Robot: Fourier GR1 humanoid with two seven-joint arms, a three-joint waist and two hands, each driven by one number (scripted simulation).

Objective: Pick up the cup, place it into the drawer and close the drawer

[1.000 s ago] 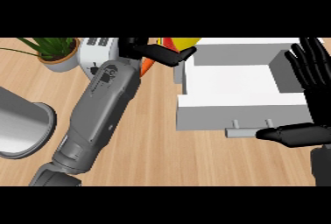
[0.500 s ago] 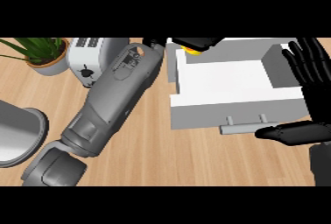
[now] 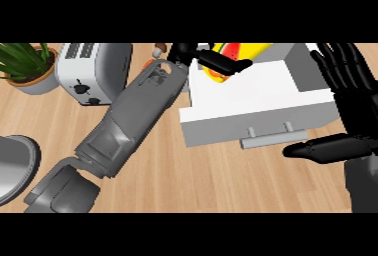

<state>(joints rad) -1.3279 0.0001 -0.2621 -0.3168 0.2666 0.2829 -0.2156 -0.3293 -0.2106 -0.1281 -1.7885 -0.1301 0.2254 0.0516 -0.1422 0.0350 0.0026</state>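
A: Left hand [image 3: 210, 57] is sitting at the top centre of the frame, fingers curling round the cup [image 3: 235, 52], which is showing red, orange and yellow.

B: And the cup is hanging over the back of the open drawer [image 3: 251, 107], up by the top edge. Whether it is touching the drawer floor, I cannot tell.

A: The grey forearm is stretching diagonally from the lower left up to that hand.

B: Right hand [image 3: 347, 80] is resting at the right edge, fingers straight and pointing up, thumb sticking out to the left below the drawer's corner. It is holding nothing.

A: The drawer's handle [image 3: 273, 141] is facing the lower edge, just left of that thumb.

B: Upper left, a toaster [image 3: 92, 70] is standing beside a plant [image 3: 29, 62]. A grey round object [image 3: 11, 167] is showing at the left edge.
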